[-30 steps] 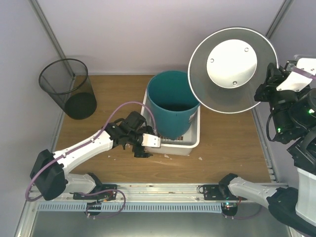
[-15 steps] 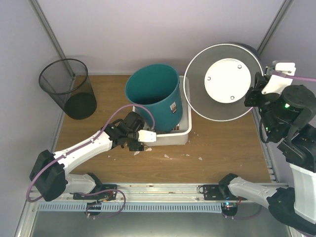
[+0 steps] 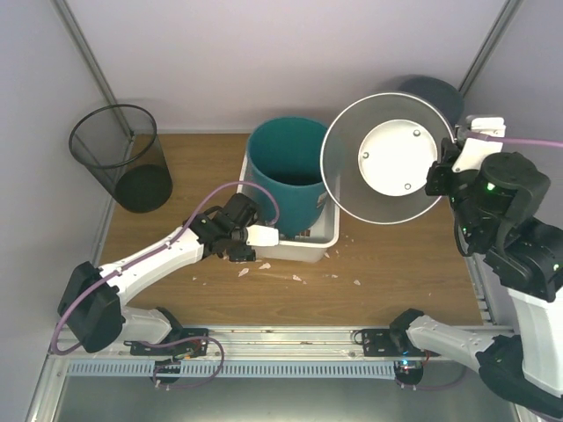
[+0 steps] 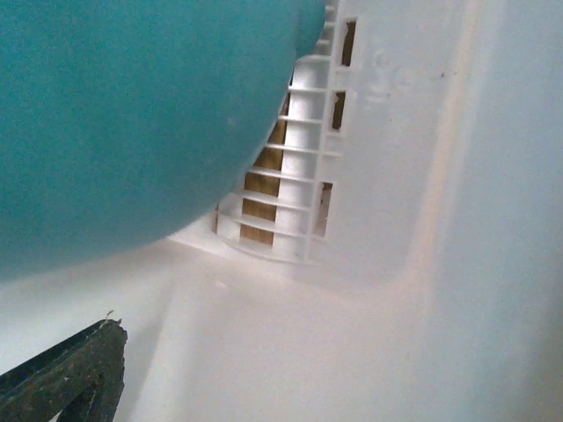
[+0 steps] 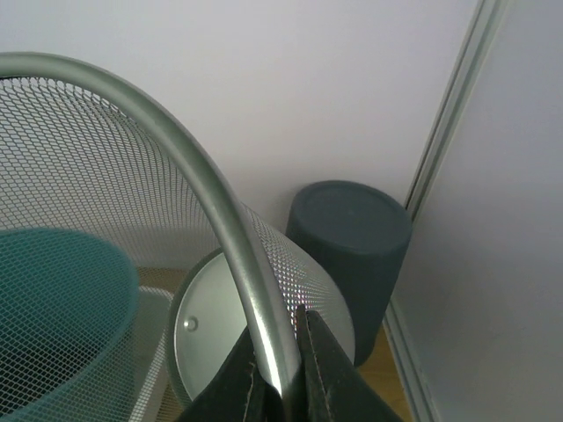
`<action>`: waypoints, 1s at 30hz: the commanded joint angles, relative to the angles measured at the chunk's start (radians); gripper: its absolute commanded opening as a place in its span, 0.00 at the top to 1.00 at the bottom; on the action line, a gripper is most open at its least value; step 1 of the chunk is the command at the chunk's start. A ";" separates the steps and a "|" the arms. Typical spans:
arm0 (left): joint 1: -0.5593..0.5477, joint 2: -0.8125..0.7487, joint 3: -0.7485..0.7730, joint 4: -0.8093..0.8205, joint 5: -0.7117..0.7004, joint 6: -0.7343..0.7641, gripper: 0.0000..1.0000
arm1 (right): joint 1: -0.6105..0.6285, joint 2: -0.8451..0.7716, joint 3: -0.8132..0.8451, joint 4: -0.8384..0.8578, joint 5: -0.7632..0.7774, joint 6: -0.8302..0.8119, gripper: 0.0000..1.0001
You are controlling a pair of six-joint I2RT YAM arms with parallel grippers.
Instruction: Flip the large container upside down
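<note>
Silver mesh bin (image 3: pixel 345 167) held aloft above right-far part of worktop (image 3: pixel 413 255), beside teal bucket (image 3: pixel 286 158). Right pincer (image 5: pixel 278 356) clenched on bin rim, at bin's right edge. Left pincer (image 3: pixel 257 246) at near-left corner of white tray (image 3: pixel 303 251); wide open, holding nothing.

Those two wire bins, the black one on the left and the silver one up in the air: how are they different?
The black bin stands upright on the table, touched by nothing; the silver bin hangs tilted in the air, its rim pinched in the right claw. The black bin is dark all over; the silver bin has a white base disc. Both are round, open-topped mesh.
</note>
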 commanded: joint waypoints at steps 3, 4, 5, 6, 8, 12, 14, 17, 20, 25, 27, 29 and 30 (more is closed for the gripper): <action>0.015 -0.009 0.012 -0.048 -0.100 0.041 0.02 | 0.006 -0.023 -0.047 0.081 -0.034 0.057 0.99; 0.017 -0.010 0.006 -0.053 -0.112 0.043 0.02 | 0.006 -0.026 -0.051 0.081 -0.036 0.059 0.99; 0.021 -0.009 0.000 -0.056 -0.125 0.047 0.02 | 0.006 -0.028 -0.051 0.080 -0.038 0.060 1.00; 0.026 -0.009 -0.007 -0.059 -0.138 0.048 0.02 | 0.006 -0.028 -0.051 0.079 -0.040 0.063 0.99; 0.042 -0.009 -0.016 -0.064 -0.155 0.047 0.02 | 0.006 -0.028 -0.048 0.073 -0.038 0.066 0.99; 0.085 -0.018 -0.029 -0.077 -0.163 0.045 0.02 | 0.006 -0.033 -0.048 0.064 -0.037 0.071 0.99; 0.115 -0.022 -0.038 -0.079 -0.179 0.053 0.02 | 0.006 -0.036 -0.049 0.059 -0.036 0.074 0.99; 0.151 -0.027 -0.049 -0.086 -0.201 0.064 0.02 | 0.006 -0.036 -0.059 0.059 -0.036 0.077 0.99; 0.191 -0.028 -0.056 -0.098 -0.220 0.074 0.02 | 0.006 -0.036 -0.074 0.061 -0.038 0.076 0.99; 0.271 -0.042 -0.065 -0.090 -0.216 0.099 0.02 | 0.006 -0.039 -0.096 0.062 -0.043 0.075 0.99; 0.303 -0.042 -0.065 -0.085 -0.215 0.106 0.02 | 0.005 -0.037 -0.104 0.063 -0.051 0.073 0.99; 0.338 -0.035 -0.065 -0.082 -0.215 0.109 0.02 | 0.006 -0.034 -0.113 0.067 -0.063 0.072 0.99; 0.355 -0.029 -0.064 -0.082 -0.216 0.109 0.03 | 0.007 -0.030 -0.116 0.069 -0.068 0.071 0.99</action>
